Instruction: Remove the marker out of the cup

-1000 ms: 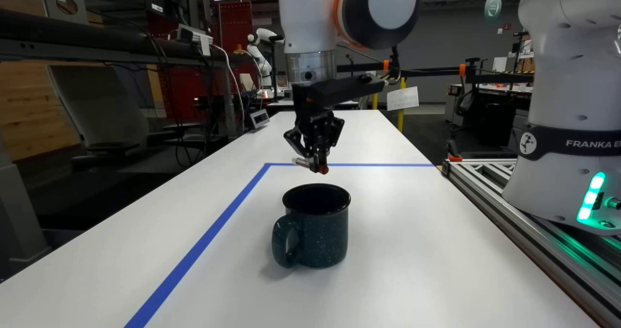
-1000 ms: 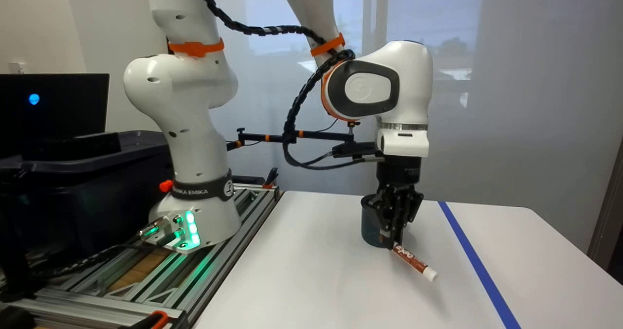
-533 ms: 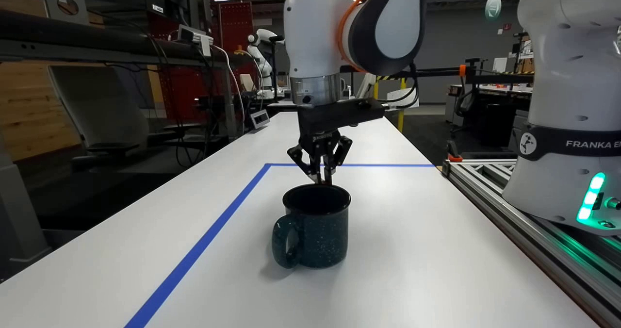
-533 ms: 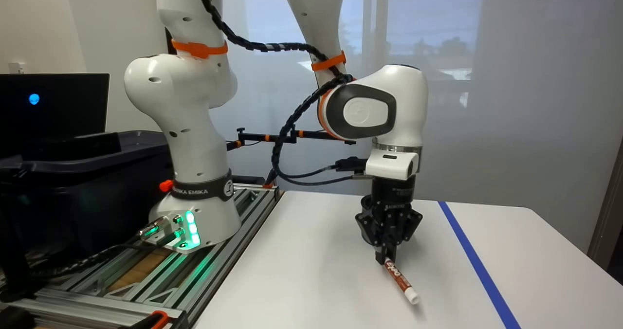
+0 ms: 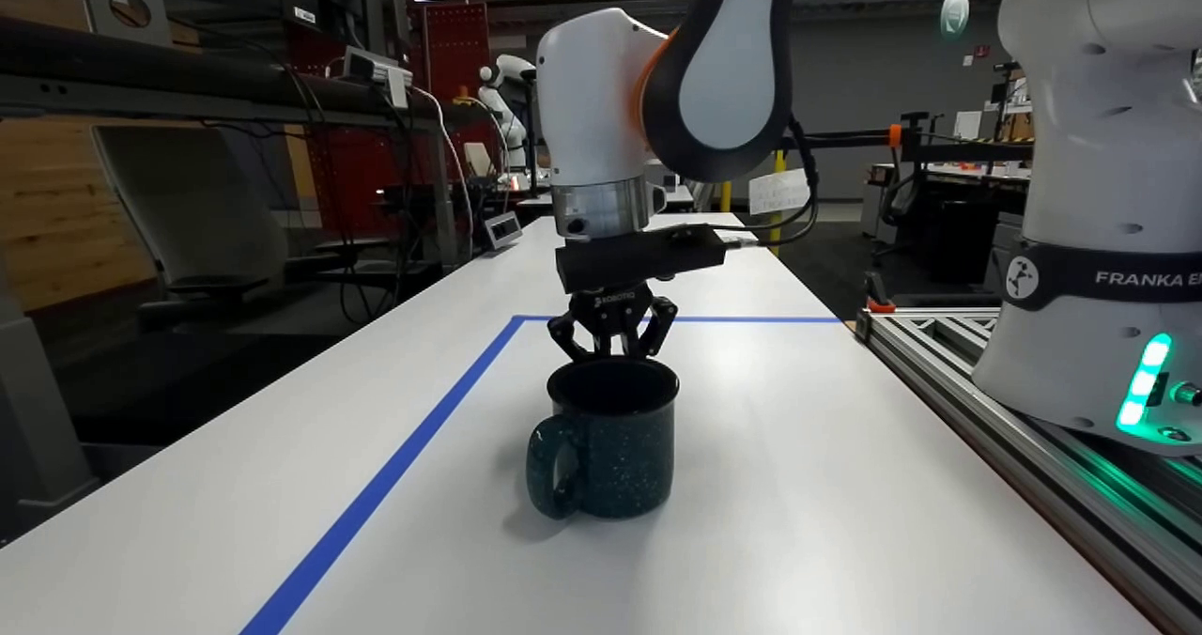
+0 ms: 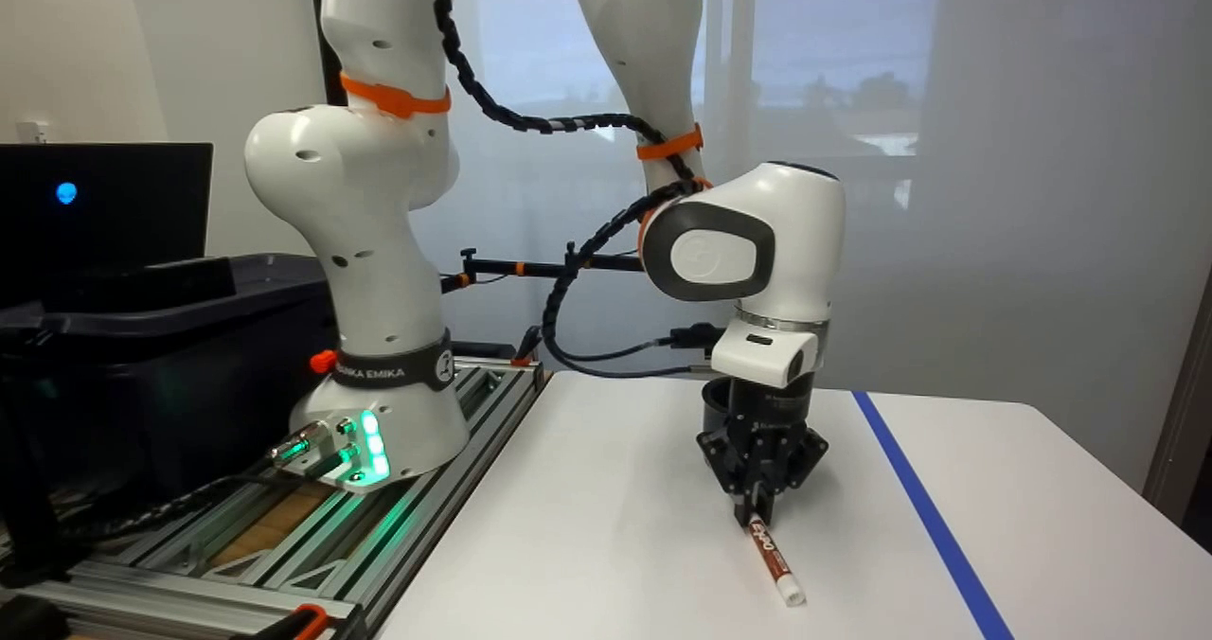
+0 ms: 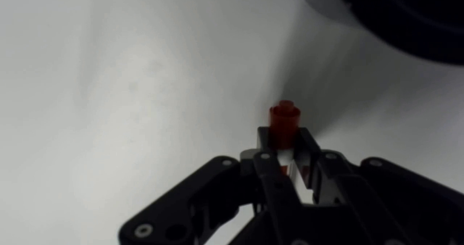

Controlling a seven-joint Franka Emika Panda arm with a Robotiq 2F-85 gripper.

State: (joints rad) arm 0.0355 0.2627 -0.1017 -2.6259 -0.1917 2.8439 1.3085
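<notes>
White table (image 6: 587, 498), marker (image 6: 775, 560) already out and near the mug (image 5: 624, 461), gripper (image 7: 285, 140) pinching it. From here, I'd guess only set-down and release left.

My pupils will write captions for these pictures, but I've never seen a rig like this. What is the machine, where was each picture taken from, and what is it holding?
The machine is a white robot arm ending in a black, two-fingered hand. The wide pictures are exterior views, taken from two different places outside the robot. The close-up is the wrist view, taken from just above the hand and looking down past it.

On the white table stands a dark, speckled mug, upright. Blue tape runs along the tabletop.

The hand is closed on a brown-and-white marker, gripping it near one end. The marker is outside the mug and apart from it. Whether it touches the table is hard to tell.
</notes>
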